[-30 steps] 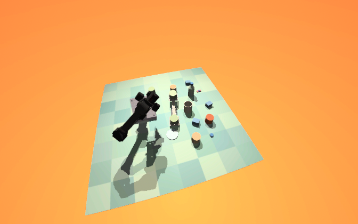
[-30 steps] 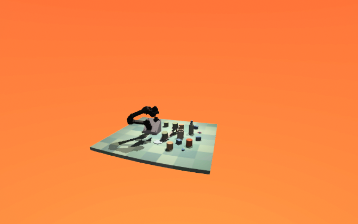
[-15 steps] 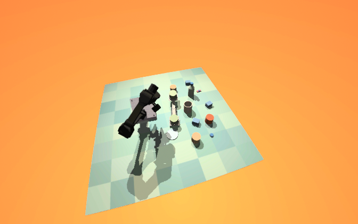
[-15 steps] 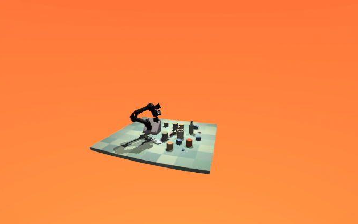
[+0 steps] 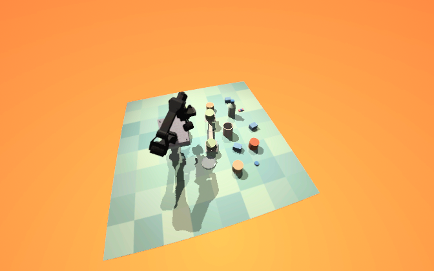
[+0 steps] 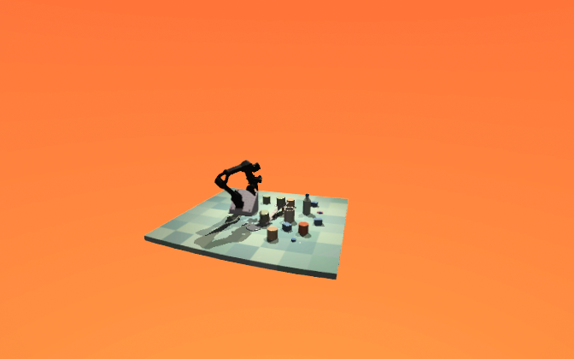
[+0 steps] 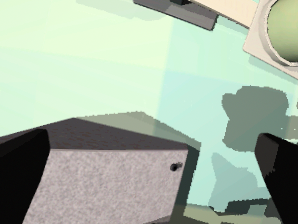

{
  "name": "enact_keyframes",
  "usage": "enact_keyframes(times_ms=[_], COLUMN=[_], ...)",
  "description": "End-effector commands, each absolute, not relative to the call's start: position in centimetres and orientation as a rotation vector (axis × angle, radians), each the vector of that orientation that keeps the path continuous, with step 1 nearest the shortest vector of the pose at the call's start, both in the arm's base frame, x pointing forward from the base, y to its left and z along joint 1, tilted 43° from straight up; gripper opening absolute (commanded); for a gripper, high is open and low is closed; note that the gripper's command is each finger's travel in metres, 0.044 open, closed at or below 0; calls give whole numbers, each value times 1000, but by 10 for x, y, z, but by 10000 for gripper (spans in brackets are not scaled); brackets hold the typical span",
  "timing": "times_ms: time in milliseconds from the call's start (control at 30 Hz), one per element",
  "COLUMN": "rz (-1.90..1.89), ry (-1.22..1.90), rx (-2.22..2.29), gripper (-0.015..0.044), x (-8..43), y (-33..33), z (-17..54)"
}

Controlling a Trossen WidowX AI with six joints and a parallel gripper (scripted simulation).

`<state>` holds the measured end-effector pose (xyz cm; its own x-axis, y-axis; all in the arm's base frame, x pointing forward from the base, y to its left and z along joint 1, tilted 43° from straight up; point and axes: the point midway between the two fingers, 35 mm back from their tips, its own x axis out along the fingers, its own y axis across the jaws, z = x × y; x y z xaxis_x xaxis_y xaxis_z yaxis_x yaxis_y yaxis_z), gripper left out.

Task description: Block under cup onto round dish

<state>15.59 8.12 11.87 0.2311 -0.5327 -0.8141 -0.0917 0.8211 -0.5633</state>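
Two matching green cups stand upside down on the balance (image 5: pixel 210 135): the far cup (image 5: pixel 209 113) (image 6: pixel 280 202) and the near cup (image 5: pixel 210 143) (image 6: pixel 264 216). One green cup (image 7: pixel 285 31) also shows at the top right of the wrist view. The tilt of the beam is too small to tell. No block shows under either cup. The round grey dish (image 5: pixel 208 163) (image 6: pixel 253 227) lies bare beside the near end. My gripper (image 7: pixel 154 141) is open and empty, pointing down above the edge of the arm's base, to the side of the balance and touching neither cup.
An open brown cup (image 5: pixel 227 129) (image 6: pixel 289 215) and a bottle (image 5: pixel 232 111) (image 6: pixel 307 206) stand beyond the balance. Peach cylinders (image 5: pixel 237 165) (image 5: pixel 209 105), a red cylinder (image 5: pixel 254 143) and several blue pieces (image 5: pixel 237 147) stand around it. Another green cylinder (image 6: pixel 266 199) stands behind the base plate (image 7: pixel 110 185).
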Motion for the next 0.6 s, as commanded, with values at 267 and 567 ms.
enact_keyframes(times_ms=[267,567], rz=[-525,-541], ry=[950,717], rx=[-610,-599], gripper=[440,440], x=[182,191], y=[110,135], z=[123,123])
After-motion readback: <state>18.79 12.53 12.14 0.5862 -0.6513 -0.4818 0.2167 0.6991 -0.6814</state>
